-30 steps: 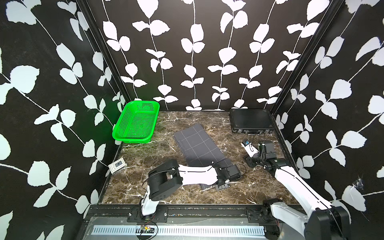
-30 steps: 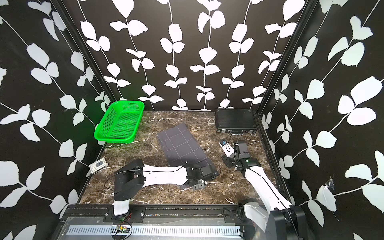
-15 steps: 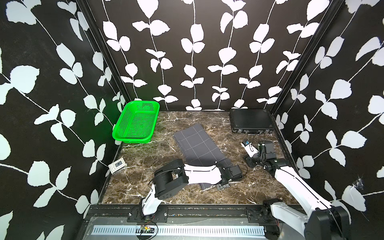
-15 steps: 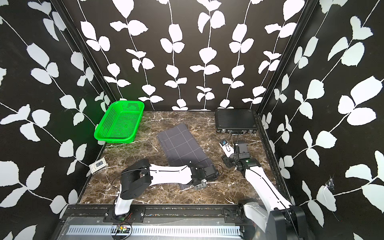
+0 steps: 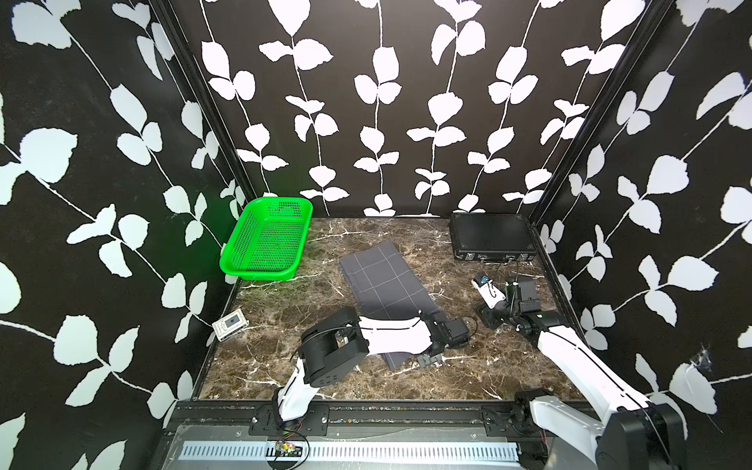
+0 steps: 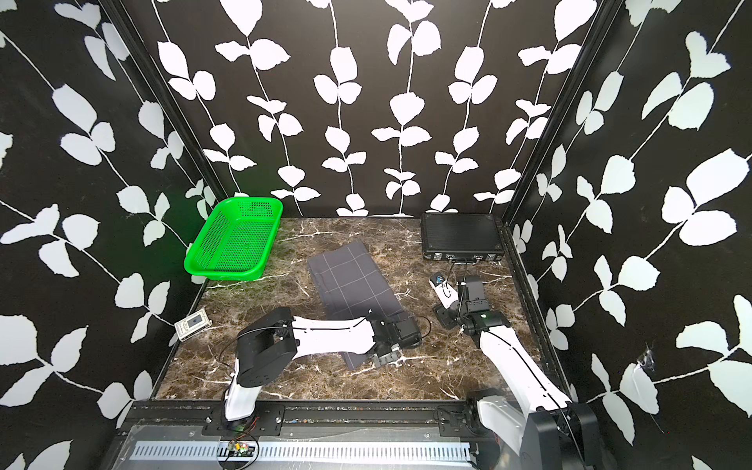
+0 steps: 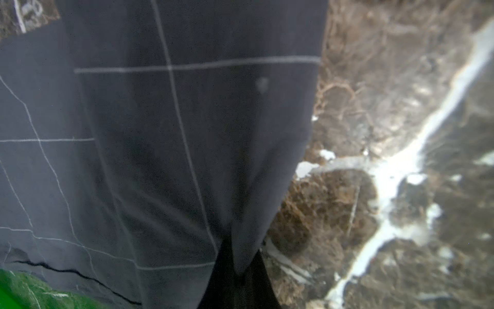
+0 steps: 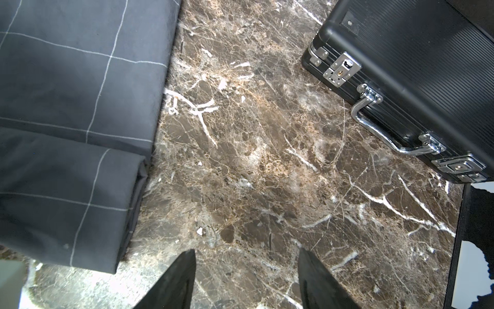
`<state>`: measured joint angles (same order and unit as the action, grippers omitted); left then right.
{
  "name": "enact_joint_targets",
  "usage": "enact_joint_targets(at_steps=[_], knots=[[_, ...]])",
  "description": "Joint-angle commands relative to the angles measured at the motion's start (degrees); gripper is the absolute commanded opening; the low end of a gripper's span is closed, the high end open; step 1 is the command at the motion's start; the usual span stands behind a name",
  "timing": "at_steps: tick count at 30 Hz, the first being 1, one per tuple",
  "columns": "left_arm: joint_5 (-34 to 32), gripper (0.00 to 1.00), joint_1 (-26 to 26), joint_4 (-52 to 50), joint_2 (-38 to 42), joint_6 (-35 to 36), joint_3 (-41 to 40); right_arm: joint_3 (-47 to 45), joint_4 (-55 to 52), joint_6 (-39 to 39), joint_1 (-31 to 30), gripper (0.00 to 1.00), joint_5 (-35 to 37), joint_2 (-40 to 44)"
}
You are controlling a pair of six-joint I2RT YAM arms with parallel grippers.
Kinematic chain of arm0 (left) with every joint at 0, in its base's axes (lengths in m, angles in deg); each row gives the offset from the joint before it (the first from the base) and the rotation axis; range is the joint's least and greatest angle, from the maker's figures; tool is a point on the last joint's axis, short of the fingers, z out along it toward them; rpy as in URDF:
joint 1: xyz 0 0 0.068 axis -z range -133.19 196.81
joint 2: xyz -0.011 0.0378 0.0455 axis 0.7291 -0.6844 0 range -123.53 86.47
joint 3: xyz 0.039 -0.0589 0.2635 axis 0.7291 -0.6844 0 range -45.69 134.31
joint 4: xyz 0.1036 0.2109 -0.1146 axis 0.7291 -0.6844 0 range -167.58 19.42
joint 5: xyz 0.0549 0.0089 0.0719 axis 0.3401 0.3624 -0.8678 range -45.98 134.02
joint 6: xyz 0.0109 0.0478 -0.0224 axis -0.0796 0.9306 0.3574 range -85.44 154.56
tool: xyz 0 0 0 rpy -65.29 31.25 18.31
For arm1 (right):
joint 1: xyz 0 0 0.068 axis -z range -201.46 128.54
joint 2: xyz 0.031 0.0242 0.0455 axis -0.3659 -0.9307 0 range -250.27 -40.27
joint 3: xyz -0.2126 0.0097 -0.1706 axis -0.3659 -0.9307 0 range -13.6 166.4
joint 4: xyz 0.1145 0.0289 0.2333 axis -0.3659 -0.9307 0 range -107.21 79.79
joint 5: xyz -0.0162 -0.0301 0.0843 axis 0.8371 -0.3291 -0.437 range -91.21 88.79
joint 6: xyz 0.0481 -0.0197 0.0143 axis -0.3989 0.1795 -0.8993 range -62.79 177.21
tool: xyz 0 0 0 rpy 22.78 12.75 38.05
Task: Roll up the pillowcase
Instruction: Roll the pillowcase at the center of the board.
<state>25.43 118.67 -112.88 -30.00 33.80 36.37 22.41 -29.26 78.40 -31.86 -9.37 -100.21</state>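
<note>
Left gripper (image 7: 238, 270) clamped on pillowcase (image 5: 386, 285) at its 6 o'clock end, table centre; forearm low, across the cloth. Right gripper (image 8: 246, 267) spread, holding nothing, above marble table (image 8: 254, 160) at pillowcase's 3 o'clock.

No readable text, display on small white device (image 5: 230, 324) illegible

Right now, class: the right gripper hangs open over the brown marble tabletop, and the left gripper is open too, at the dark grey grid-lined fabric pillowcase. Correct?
No. The left gripper is shut, pinching a fold of the dark grey grid-lined fabric pillowcase; the left wrist view shows it. The right gripper does hang open over the brown marble tabletop.
</note>
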Motion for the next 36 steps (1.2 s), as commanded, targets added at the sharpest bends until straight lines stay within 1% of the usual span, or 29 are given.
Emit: enact_joint_targets(at_steps=[1, 4, 7, 12, 15, 18, 23, 28, 36], knots=[[3.5, 0.0, -1.1, -3.2, 0.7, -0.9, 2.0, -0.9, 0.7, -0.4, 0.2, 0.64, -0.8, 0.9], [7.7, 0.0, -2.3, -4.2, 1.9, -1.3, 3.1, -1.1, 0.4, -0.4, 0.2, 0.65, -0.9, 1.1], [14.2, 0.0, -3.7, -4.9, 3.0, -2.2, 3.8, -1.3, 0.2, -0.1, 0.2, 0.65, -0.7, 1.2], [28.8, 0.0, -5.8, -2.2, 4.7, -5.6, 3.4, -0.9, -0.5, 0.1, 0.2, 0.65, -0.8, 1.5], [35.9, 0.0, -7.3, -0.6, 5.0, -7.8, 3.4, -1.1, -0.7, 0.3, 0.1, 0.65, -0.8, 1.6], [41.2, 0.0, -9.1, 0.6, 4.9, -9.8, 3.7, -1.2, -0.6, 0.4, 0.2, 0.66, -1.1, 1.6], [45.3, 0.0, -12.1, 0.5, 4.7, -10.9, 4.3, -1.3, -0.8, 0.2, 0.2, 0.65, -1.7, 1.6], [48.4, 0.0, -15.3, 0.2, 3.9, -10.0, 3.4, -1.3, -1.7, 0.2, 0.1, 0.65, -2.4, 1.8], [51.9, 0.05, -19.3, 0.1, 3.7, -8.6, 3.2, -0.3, -4.0, 0.5, 0.2, 0.65, -3.1, 2.4]])
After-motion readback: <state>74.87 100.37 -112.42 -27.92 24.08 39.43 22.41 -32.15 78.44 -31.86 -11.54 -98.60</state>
